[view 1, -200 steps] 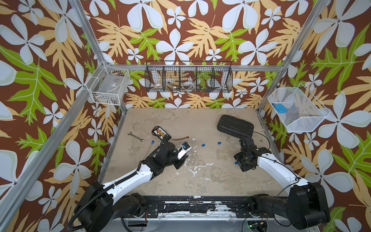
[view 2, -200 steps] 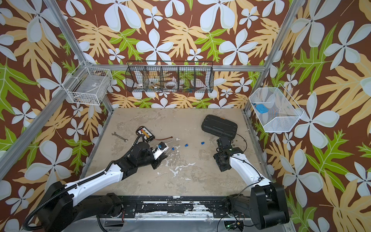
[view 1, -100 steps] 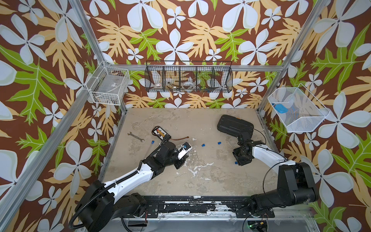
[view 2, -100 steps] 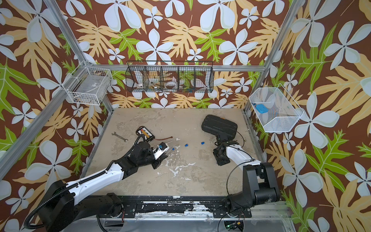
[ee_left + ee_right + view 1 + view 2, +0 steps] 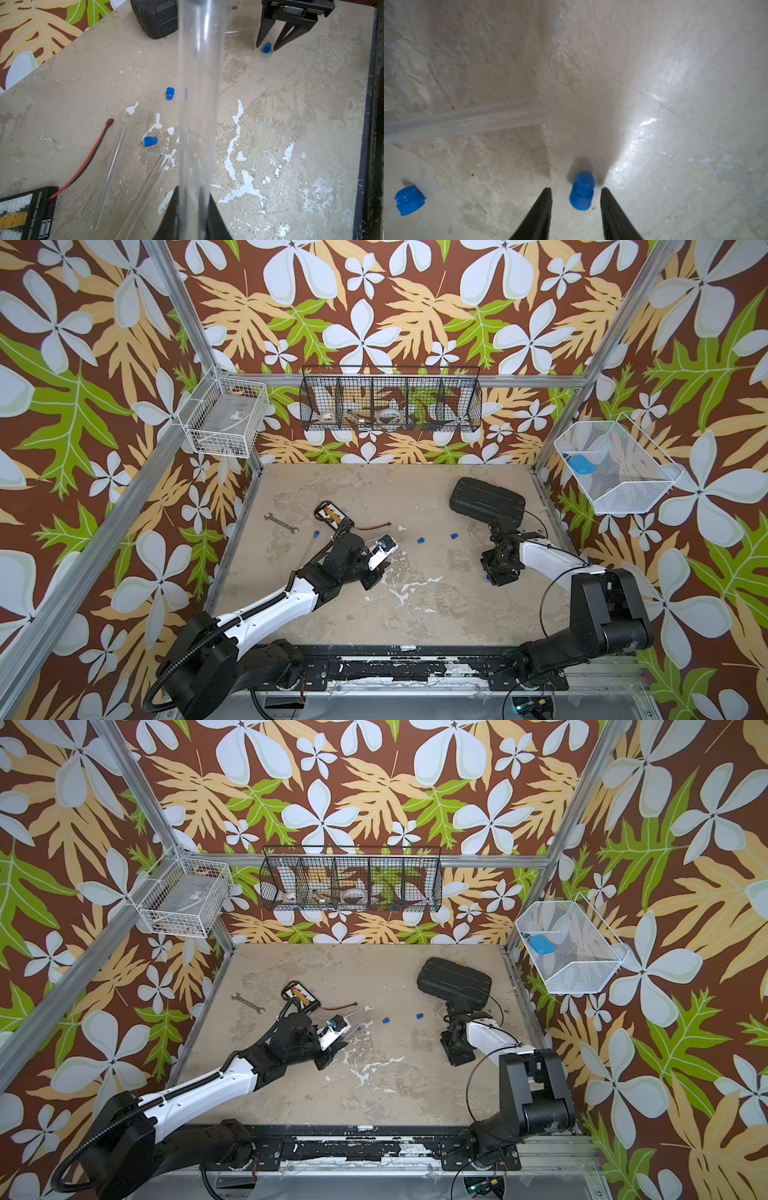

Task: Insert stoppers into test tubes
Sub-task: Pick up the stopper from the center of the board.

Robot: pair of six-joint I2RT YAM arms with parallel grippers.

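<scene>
On the scuffed beige tabletop (image 5: 291, 104), the right gripper (image 5: 576, 188) stands with jaws parted astride a tiny bright-blue plastic stopper (image 5: 582, 191), a gap showing on each side, while the left gripper (image 5: 194, 199) clamps one slim clear test tube (image 5: 199, 83).

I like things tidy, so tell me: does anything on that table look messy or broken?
Yes. The table top is chipped, with white patches where the surface looks flaked. Several test tubes lie loose on their sides, and blue stoppers are scattered around them. A wrench lies there too.
</scene>
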